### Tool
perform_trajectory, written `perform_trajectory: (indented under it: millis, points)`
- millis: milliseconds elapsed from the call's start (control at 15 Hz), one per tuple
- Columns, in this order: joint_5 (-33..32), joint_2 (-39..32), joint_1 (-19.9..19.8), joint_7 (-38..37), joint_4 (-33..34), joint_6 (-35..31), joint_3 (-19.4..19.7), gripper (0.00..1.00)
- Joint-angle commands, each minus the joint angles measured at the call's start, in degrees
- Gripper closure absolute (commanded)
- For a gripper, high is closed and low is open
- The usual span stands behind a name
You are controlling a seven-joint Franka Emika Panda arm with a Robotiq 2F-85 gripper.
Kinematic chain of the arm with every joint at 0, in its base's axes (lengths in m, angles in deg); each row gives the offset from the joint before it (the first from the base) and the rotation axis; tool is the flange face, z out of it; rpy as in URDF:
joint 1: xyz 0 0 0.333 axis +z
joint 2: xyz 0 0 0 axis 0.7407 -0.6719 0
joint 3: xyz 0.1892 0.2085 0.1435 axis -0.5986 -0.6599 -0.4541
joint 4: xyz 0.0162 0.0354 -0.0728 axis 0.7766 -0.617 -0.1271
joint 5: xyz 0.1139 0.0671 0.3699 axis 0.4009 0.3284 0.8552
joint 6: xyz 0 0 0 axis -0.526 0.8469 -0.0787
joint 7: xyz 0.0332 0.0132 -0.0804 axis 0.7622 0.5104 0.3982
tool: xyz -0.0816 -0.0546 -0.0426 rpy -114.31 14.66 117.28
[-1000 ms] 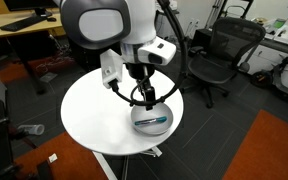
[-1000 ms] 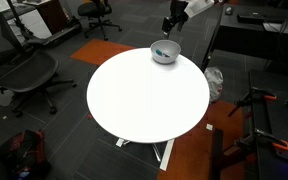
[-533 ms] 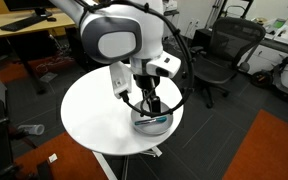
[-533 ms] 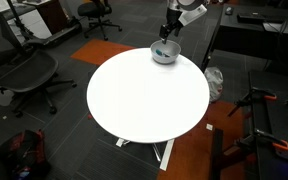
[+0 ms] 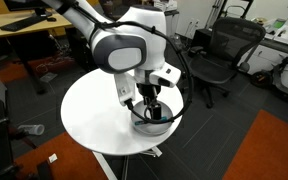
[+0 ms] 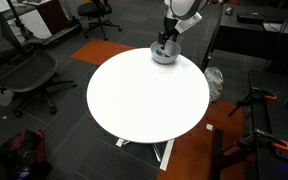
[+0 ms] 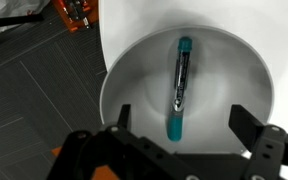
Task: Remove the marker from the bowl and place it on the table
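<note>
— Close to the edge of the table (image 6: 134, 100), what is found?

— The bowl (image 6: 165, 56) is seen there in both exterior views, with the table's rim just beside it. In the wrist view the rim of the white top (image 7: 134, 20) is seen curving past the left side of the bowl (image 7: 229, 75), and dark floor (image 7: 34, 90) is shown beyond it.

— And where is the marker placed?

— It is lying in the bottom of the bowl, about at its middle. The marker (image 7: 179, 90) is shown whole only in the wrist view; in the exterior views it is partly covered by the gripper (image 5: 151, 108), but its teal can be made out.

— How is it set relative to the gripper?

— The gripper (image 7: 181, 120) is held over the bowl with its fingers spread wide. One finger (image 7: 119, 125) is seen left of the marker and one to its right, and neither is touching it. The marker's lower part lies between them. How far the tips have been lowered past the bowl's rim cannot be told.

— Which way is its long axis turned?

— In the wrist view it runs from top to bottom, slightly tilted, crosswise to the line between the fingers. A teal tip is pointed away from the gripper, a dark stretch follows, and the teal lower end is nearest the fingers.
</note>
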Motion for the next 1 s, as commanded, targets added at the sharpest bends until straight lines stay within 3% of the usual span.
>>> perform_trajectory:
  millis: [0, 933]
  points:
    - [1.7, -2.3, -0.2, -0.3, 2.0, -0.7, -0.2, 0.0]
    - [3.5, -9.1, -0.3, -2.7, 9.0, -0.7, 0.9, 0.0]
